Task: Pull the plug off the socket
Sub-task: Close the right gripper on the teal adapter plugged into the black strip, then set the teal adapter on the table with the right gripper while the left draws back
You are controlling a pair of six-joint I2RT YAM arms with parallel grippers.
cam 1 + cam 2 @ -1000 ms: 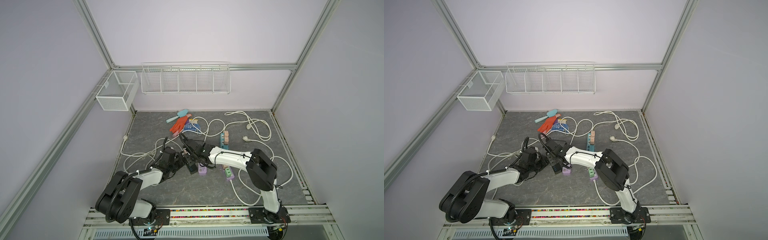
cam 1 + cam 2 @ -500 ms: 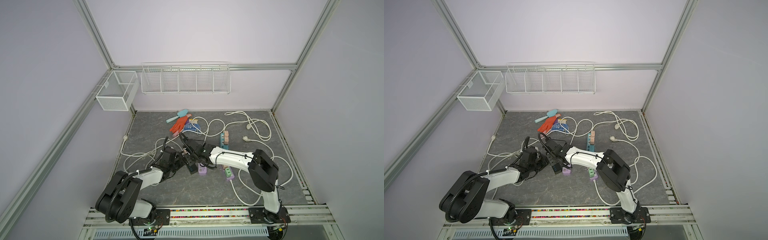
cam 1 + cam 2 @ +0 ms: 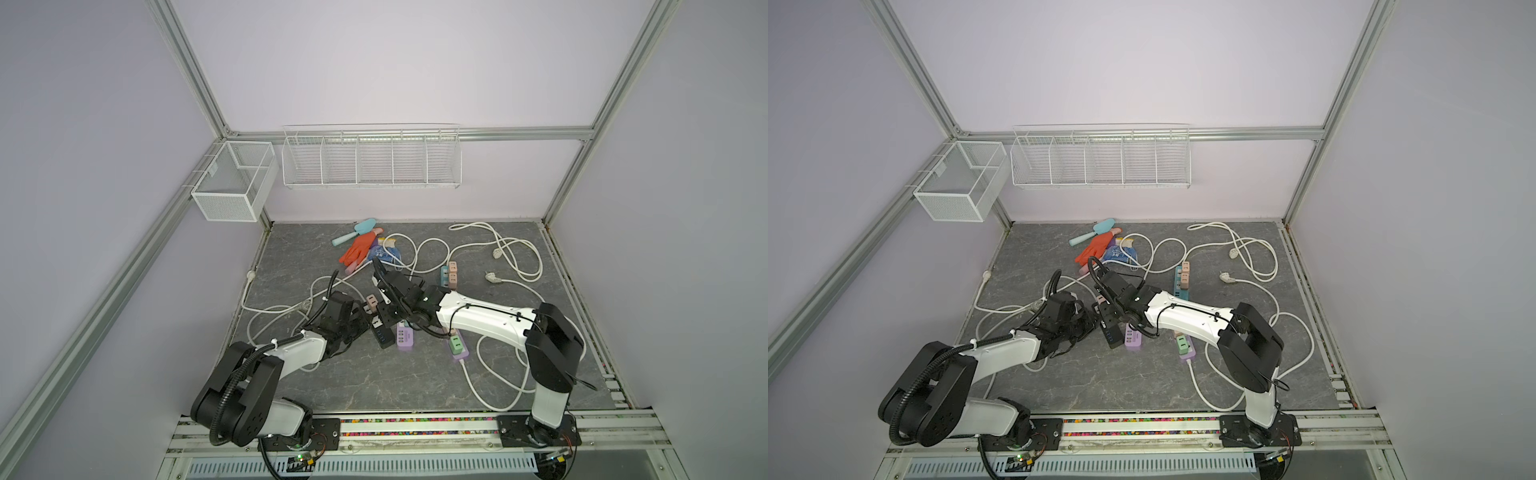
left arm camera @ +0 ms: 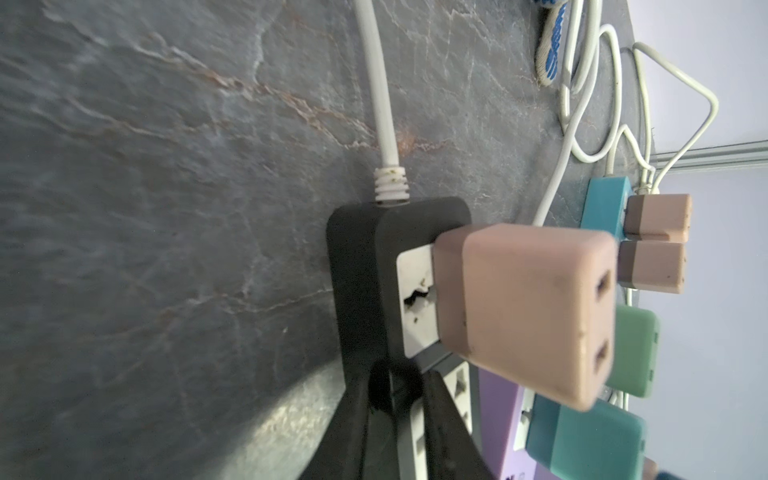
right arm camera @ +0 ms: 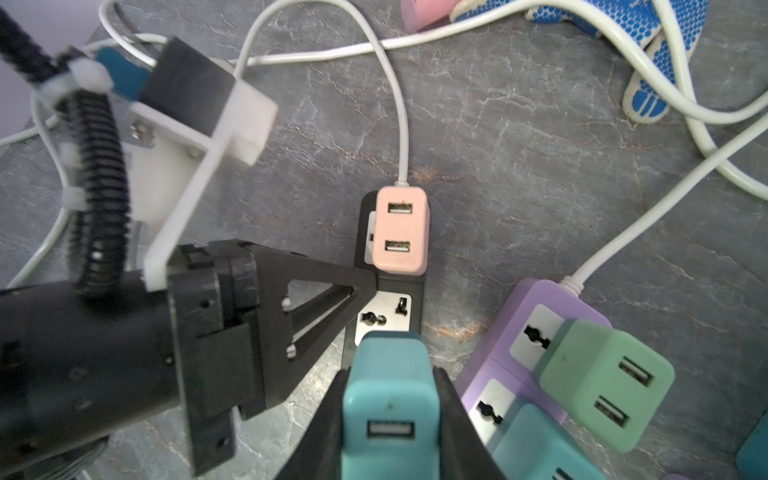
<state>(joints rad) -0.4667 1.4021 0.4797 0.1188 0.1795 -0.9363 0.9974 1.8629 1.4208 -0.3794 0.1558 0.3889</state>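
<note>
Our right gripper (image 5: pixel 390 374) squeezes the teal plug (image 5: pixel 388 403) tight, just over the black strip (image 5: pixel 401 284) near the middle of the table (image 3: pixel 374 382). We cannot tell if its pins are out. Our left gripper (image 4: pixel 392 382) pinches the strip's side from 9 o'clock. A pink plug (image 5: pixel 401 228) sits at the strip's 12 o'clock end.

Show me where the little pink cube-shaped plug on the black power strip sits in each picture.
Top view: pink cube-shaped plug mid-floor, between the two arm tips.
Top view: same spot.
Left wrist view: close up, filling the foreground.
Right wrist view: its two-port face showing, beyond a teal plastic plug.
Shared landmark: the black plastic power strip carrying it.
</note>
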